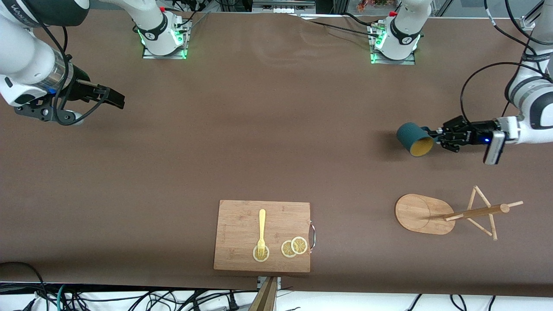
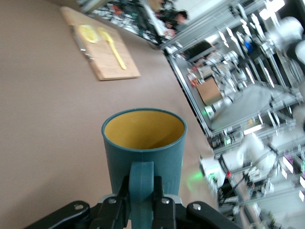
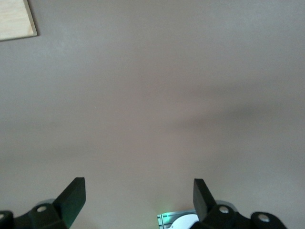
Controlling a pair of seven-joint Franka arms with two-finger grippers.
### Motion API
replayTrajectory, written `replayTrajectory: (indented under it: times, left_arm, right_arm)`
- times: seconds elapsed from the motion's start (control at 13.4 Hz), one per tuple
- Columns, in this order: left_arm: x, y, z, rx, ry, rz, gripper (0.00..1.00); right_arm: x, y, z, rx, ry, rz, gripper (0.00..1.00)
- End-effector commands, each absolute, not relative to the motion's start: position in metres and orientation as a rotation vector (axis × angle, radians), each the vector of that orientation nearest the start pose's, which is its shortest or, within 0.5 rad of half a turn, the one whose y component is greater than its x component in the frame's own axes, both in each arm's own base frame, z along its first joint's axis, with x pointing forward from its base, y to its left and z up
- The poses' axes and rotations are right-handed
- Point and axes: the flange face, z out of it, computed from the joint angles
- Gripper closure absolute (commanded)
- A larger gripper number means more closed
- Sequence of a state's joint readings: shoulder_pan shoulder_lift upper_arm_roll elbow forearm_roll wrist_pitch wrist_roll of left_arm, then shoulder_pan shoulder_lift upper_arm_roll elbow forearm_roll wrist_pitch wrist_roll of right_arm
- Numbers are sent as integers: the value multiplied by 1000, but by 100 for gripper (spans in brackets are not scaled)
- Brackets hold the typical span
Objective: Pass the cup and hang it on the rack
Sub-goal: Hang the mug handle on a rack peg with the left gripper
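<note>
Currently gripping cup (image 1: 415,139) by its handle with left gripper (image 1: 434,137), holding it aloft over bare table (image 1: 276,129), mouth tipped sideways, hovering at 12 o'clock of rack (image 1: 449,214), standing upright, idling right gripper (image 1: 114,98), fingers spread, over table's right-arm end.
</note>
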State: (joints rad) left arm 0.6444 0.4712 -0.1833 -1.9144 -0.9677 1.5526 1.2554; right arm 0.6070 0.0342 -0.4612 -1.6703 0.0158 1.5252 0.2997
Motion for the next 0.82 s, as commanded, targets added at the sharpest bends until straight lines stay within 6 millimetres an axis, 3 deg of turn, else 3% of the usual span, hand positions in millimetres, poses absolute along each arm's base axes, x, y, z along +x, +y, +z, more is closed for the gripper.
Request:
replayTrajectory:
  times: [0.0, 0.07, 0.22, 0.52, 0.67, 0.75]
  left_arm:
    - [569, 194, 322, 1902, -97, 99, 100]
    - [581, 201, 341, 1929, 4, 42, 100]
    - [595, 207, 359, 1947, 127, -25, 100]
    - [617, 225, 364, 1983, 360, -160, 100]
    - [633, 240, 355, 1973, 445, -195, 100]
    - [637, 238, 353, 1973, 446, -199, 100]
  right_arm:
    - [546, 86, 563, -3175, 202, 269, 0]
    - [547, 87, 564, -3172, 202, 250, 0]
    - [547, 88, 565, -3172, 194, 240, 0]
    - [549, 81, 564, -3165, 125, 245, 0]
    - [550, 77, 563, -3160, 114, 245, 0]
    - [550, 73, 562, -3157, 117, 249, 0]
